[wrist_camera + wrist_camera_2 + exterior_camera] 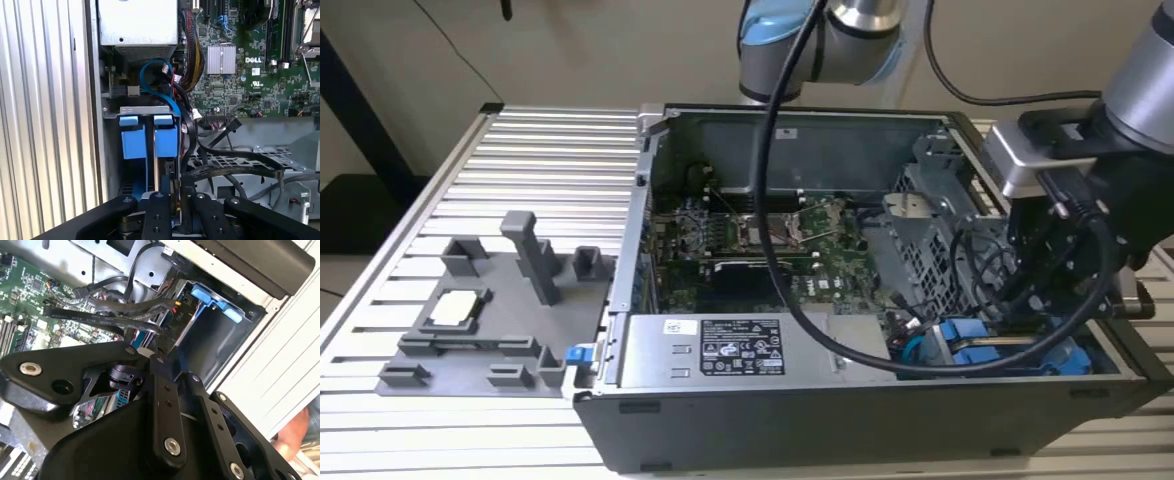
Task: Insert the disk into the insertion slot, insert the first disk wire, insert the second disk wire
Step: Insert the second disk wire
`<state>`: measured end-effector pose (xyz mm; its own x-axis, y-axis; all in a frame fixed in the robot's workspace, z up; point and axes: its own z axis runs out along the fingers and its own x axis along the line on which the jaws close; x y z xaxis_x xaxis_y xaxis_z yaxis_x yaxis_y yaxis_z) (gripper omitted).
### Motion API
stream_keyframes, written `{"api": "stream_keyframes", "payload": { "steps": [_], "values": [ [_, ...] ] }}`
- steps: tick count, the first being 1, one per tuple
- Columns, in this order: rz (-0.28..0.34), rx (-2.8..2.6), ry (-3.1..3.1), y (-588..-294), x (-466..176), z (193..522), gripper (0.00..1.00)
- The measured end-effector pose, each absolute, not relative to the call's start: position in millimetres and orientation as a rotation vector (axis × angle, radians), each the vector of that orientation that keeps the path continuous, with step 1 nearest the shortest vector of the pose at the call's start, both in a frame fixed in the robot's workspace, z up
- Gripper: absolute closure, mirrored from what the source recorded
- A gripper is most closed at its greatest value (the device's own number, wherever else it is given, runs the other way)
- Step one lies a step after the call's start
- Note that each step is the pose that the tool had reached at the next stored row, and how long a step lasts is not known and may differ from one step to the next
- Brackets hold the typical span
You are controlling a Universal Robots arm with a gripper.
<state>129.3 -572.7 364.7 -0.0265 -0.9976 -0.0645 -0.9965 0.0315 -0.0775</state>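
Exterior view. An open dark grey desktop computer case (pixel 854 420) lies on its side on a ribbed aluminium table (pixel 520 140). The black gripper assembly (pixel 1054 290) on the grey robot arm (pixel 1134 80) reaches down into the case corner at the exterior view's right, where the blue carrier tabs (pixel 961 335) of the drives sit beside the grey perforated sheet-metal drive cage (pixel 927 235). A silver power-supply box with a black label (pixel 740 350) lies along the near wall, and the green motherboard (pixel 761 240) fills the floor of the case. A grey moulded parts fixture (pixel 480 320) stands on the table at the exterior view's left.

Second wrist view. The black linkage of the gripper (pixel 165 390) points towards the drive bay; a bright blue plastic carrier frame (pixel 215 302) is seated inside the bay, so the disk appears already inserted. Flat black cables (pixel 100 315) cross just ahead of the fingers; whether the jaws pinch a connector cannot be told, though they are part open.

First wrist view. Two blue carriers stand side by side in the insertion slot (pixel 145 112); the disk (pixel 165 140) is judged to be the one nearer the black wires (pixel 210 155), with the other carrier (pixel 133 140) beside it. The gripper (pixel 172 205) sits in line with the drive's rear edge, a posture suited to cable work there.
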Motion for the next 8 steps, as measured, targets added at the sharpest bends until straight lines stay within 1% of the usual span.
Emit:
{"api": "stream_keyframes", "payload": {
  "steps": [2, 8],
  "values": [
    [-0.016, -2.119, 2.181, -572.7, 129.3, 371.5, 0.76],
    [-0.010, -2.116, 2.179, -572.7, 129.3, 371.7, 0.76]
  ]
}}
